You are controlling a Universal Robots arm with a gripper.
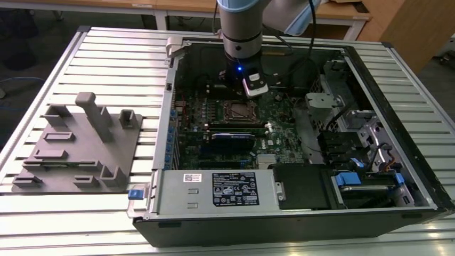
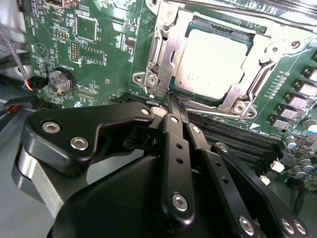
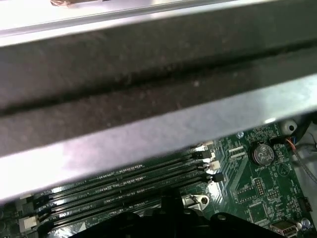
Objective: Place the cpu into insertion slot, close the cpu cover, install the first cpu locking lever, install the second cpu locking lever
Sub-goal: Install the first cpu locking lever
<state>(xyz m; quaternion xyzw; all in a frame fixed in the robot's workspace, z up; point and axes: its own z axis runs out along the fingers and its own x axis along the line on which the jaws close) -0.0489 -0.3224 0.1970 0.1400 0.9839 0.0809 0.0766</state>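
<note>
The cpu (image 2: 213,62), a silver-topped square chip, lies in the insertion slot (image 2: 218,25) on the green motherboard. The silver cpu cover (image 2: 166,49) lies flat around it as a frame. My gripper (image 2: 174,99) has its black fingers (image 2: 171,129) pressed together, shut, with the tips at the socket's edge near one corner. I cannot tell whether they touch a thin wire locking lever (image 2: 223,118) that runs along that side. In the exterior view the gripper (image 1: 249,95) hangs just behind the insertion slot (image 1: 240,111) inside the open computer case.
A grey fixture plate (image 1: 78,144) with upright pegs sits on the slatted table at the exterior view's left. Memory slots (image 2: 233,134), a coin battery (image 2: 60,80), a blue-edged card (image 1: 233,137), the power supply (image 1: 213,189) and drive bays (image 1: 355,160) crowd the case. The case wall (image 3: 148,114) looms close.
</note>
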